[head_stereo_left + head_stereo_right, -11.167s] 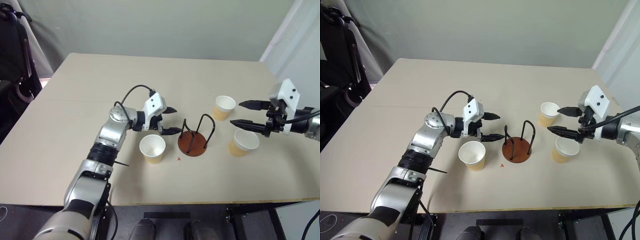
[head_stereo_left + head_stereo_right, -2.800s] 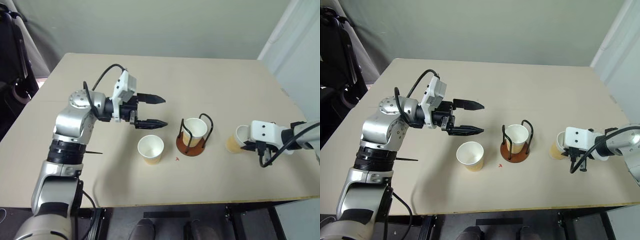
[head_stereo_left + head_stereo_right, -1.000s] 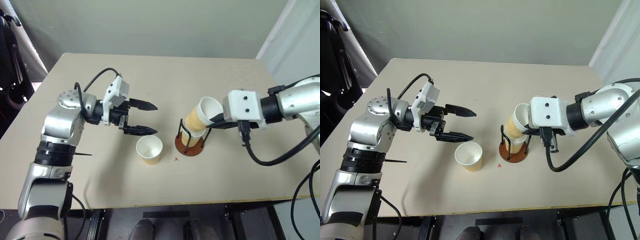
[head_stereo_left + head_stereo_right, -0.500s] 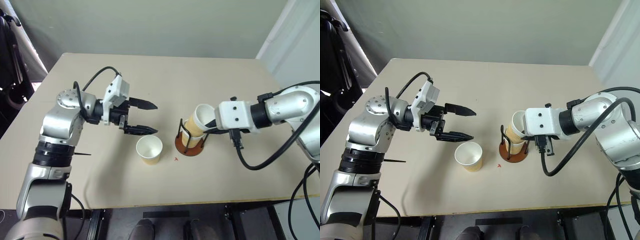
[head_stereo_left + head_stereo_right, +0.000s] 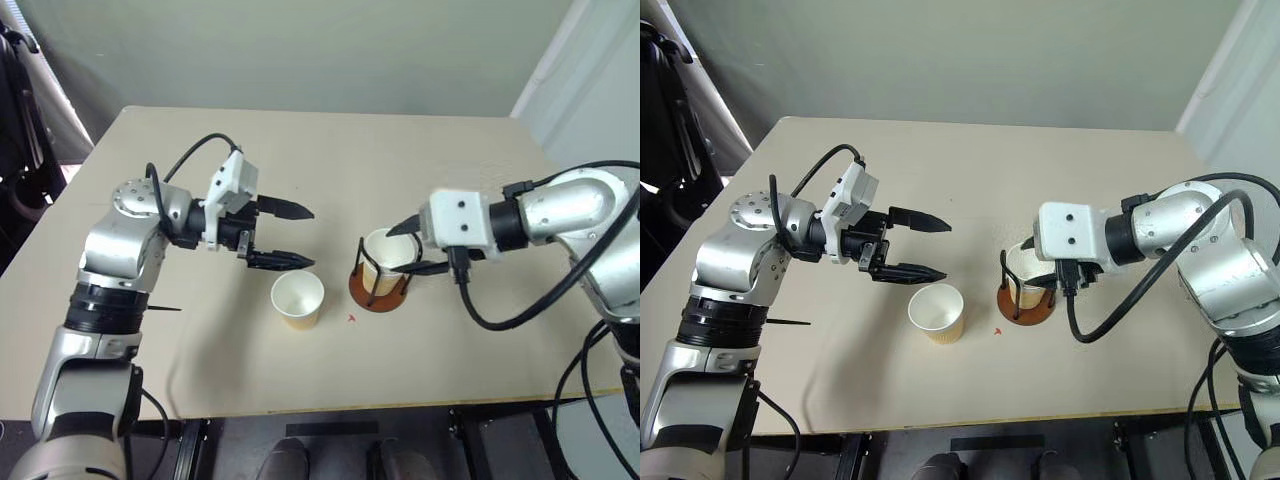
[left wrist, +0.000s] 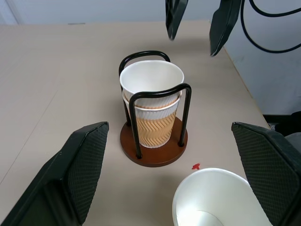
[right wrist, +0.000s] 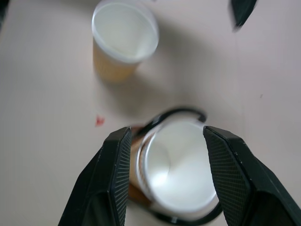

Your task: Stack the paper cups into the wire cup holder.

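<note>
Two paper cups (image 6: 151, 94) sit nested in the wire cup holder (image 6: 154, 149) mid-counter (image 5: 420, 160); right hand (image 5: 403, 247) straddles them, fingers parted, gripping nothing. Third cup (image 5: 298, 298) stands nearby; left hand (image 5: 299, 236) hovers wide open, empty.

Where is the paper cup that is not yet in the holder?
The loose paper cup stands upright on the table, just left of the wire cup holder and below the left hand.

Two tan ribbed paper cups (image 6: 151, 101) sit nested upright in the wire cup holder (image 6: 153, 149); a third cup (image 5: 298, 299) stands beside it.
</note>
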